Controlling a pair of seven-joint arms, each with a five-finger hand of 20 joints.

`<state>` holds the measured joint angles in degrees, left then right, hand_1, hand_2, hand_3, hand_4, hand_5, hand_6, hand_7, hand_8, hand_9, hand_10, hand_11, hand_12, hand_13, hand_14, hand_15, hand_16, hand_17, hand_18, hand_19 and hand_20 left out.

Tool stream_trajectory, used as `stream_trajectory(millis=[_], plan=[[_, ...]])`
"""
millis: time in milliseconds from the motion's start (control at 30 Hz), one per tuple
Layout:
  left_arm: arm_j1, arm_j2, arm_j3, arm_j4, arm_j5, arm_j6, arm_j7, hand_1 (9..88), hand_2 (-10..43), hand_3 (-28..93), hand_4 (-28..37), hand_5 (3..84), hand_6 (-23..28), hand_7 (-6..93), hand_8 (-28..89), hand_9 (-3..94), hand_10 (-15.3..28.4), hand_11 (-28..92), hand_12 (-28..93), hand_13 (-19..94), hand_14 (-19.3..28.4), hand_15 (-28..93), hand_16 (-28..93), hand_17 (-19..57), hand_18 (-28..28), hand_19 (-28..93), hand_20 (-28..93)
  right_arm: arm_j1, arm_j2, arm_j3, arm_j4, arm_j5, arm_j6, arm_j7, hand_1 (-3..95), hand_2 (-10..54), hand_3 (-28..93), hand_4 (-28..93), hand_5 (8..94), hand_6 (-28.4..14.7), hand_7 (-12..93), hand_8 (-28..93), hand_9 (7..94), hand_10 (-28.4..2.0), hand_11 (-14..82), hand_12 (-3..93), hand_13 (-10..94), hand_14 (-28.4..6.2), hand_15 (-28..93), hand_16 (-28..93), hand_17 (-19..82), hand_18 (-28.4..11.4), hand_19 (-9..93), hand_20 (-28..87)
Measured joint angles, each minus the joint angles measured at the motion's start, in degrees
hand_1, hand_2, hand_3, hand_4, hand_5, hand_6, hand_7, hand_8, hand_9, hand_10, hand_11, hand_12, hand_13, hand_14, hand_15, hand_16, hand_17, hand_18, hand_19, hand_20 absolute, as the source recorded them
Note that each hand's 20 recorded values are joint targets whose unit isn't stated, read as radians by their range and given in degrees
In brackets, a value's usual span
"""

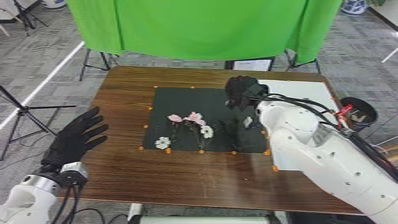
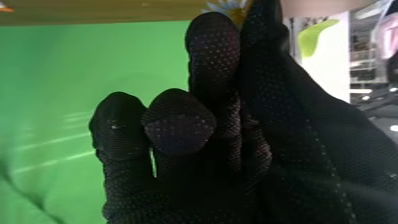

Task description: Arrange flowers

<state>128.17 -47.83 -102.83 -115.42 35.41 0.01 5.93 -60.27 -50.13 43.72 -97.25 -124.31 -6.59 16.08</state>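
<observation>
Right arm came in from the near right and ran far and left over the white sheet (image 1: 306,92); its right hand (image 1: 242,91) sat over the far right part of the dark mat (image 1: 182,100), wrist toward the right. That hand was narrow; couldn't tell if it was holding something. Wrist view had a pale-petalled flower with a yellow centre (image 2: 234,7) right by the glove, partly behind it; couldn't tell whether it was gripped, nor which way its long axis ran. Left hand (image 1: 73,137) was spread wide and holding nothing, by the left side of the brown table (image 1: 124,175), fingers pointing far and a bit right, forearm coming from the near left. Flowers on the mat: two pink blooms, left one (image 1: 175,118) and right one (image 1: 195,117), close together left of centre. Blooms were at the far end there, thin stems running toward the near side, so long axes went roughly near-far, the right one's slanting slightly right toward the near end. One white bloom (image 1: 206,131) lay just nearer than the right pink one, another white bloom (image 1: 163,143) near the mat's near left corner; couldn't make out stem direction on either. Small whitish item (image 1: 249,121) was on the near side of the right hand, toward the mat's right edge, too small to identify
</observation>
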Motion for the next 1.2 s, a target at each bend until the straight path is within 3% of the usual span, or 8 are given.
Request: stream_trajectory(millis=[233,333,567,833,967,1200], plan=[[-0.2,0.17,0.22,-0.36,-0.01,0.21,0.26,24.4,-4.3,70,-28.3,21.6,3.7,19.5,-11,15.9,10.3,19,19,12,13.7,29,1,-12.1,20.2,38,10,1.2,-0.9,-2.7,4.4,-9.9,-0.4,0.1,42.8,-9.5,83,-28,65.2,3.0,56,1,84.9,-4.8,22.7,51.0,74,-3.9,77,32,40,-17.8,93,55],[0.7,0.14,-0.44,-0.85,-0.01,0.14,0.48,24.5,-4.2,70,-28.3,21.6,3.7,19.6,-11,16.0,10.4,19,19,12,13.8,29,1,-12.0,20.1,38,10,1.2,-1.1,-2.7,5.7,-11.2,-1.6,0.1,39.6,-9.5,81,-28,63.9,2.6,55,1,81.6,-5.8,30.3,44.8,73,-4.2,77,32,40,-18.1,93,55],[0.9,-0.08,-0.56,0.12,-0.02,0.07,0.15,24.5,-4.2,70,-28.3,21.6,3.7,19.6,-11,16.2,10.5,19,19,12,13.8,29,1,-12.0,20.1,38,10,0.8,-1.3,-2.1,6.0,-9.3,-2.7,0.2,37.6,-9.5,80,-28,63.2,2.3,55,1,79.4,-6.5,35.7,39.0,73,-4.5,77,32,39,-18.2,93,55],[0.1,-0.2,-0.5,0.21,0.0,0.06,0.03,24.4,-4.2,70,-28.3,21.6,3.7,19.6,-11,16.2,10.4,19,19,12,13.8,29,1,-12.1,20.2,39,10,0.2,-1.8,-1.4,5.6,-7.8,-2.7,0.1,32.1,-9.5,81,-28,62.0,2.5,50,0,75.3,-8.2,40.4,29.4,72,-5.3,77,32,38,-18.4,93,55],[0.1,-0.21,-0.43,0.21,0.01,0.06,0.02,24.5,-4.2,70,-28.3,21.6,3.7,19.5,-11,16.2,10.4,19,19,12,13.7,29,1,-12.0,20.1,38,10,0.2,-2.1,-1.3,5.6,-7.8,-3.7,0.3,25.2,-9.5,84,-28,59.1,2.2,46,-19,70.2,-9.1,40.9,28.1,69,-6.0,77,31,36,-18.9,93,53],[0.1,-0.21,-0.43,0.21,0.01,0.07,0.01,24.5,-4.2,70,-28.3,21.6,3.7,19.6,-11,16.2,10.4,19,19,12,13.7,29,1,-12.0,20.1,39,10,0.2,-2.7,0.1,5.6,-7.6,-10.4,1.5,21.2,-9.5,81,-28,54.4,0.5,45,-20,64.8,-9.6,41.7,28.8,67,-6.6,78,31,35,-19.4,92,53]])
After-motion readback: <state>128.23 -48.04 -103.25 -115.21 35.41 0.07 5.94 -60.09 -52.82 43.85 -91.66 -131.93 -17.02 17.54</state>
